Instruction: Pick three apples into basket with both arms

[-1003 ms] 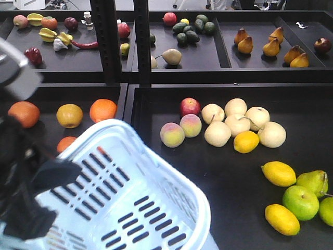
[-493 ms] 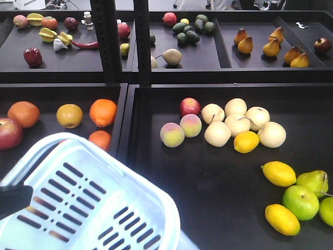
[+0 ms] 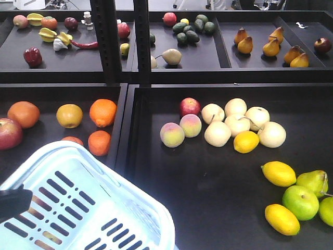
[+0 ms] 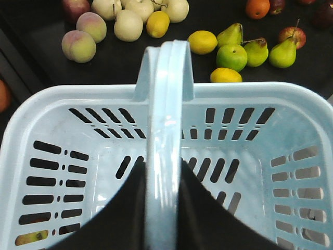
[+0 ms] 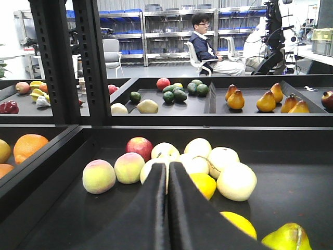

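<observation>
Left gripper [image 4: 162, 172] is closed narrowly, its two black fingers [image 4: 130, 208] clamped on either side of the raised handle [image 4: 166, 104] of the basket [image 4: 47, 120]. This is a pale blue-white plastic basket with slotted walls and floor. The right gripper [image 5: 167, 179] has its fingers pressed flat together, tip to tip.

In the front view the basket [image 3: 104, 172] fills the 7 o'clock corner, tilted. A black piece of the left arm [image 3: 13, 203] shows at its 9 o'clock edge.

One dark red apple [image 3: 8, 133] sits at 9 o'clock, cut off by the frame, on the left tray [image 3: 47, 136] near the basket's rim. Five oranges [image 3: 103, 112] share that tray, one of them partly hidden behind the rim.

On the right tray [image 3: 208, 182], toward 1 o'clock from centre, a cluster holds:
- one pink-red apple [image 3: 190, 107]
- two peaches [image 3: 171, 134]
- six pale round pears [image 3: 217, 134]

Three lemons [image 3: 279, 173] trail toward 4 o'clock. One green apple [image 3: 301, 202] and some green pears [image 3: 312, 182] lie there too.

Both trays are matte black with raised rims, divided by black perforated uprights [image 3: 106, 41]. An upper shelf at 12 o'clock carries mixed produce, including six golden-brown pears [image 3: 271, 48] at 1 o'clock.

Beyond the shelf, the right wrist view shows a seated person [image 5: 208, 47] in a dark jacket. It also shows metal racks with blue bins [image 5: 125, 13] and a grey floor.
</observation>
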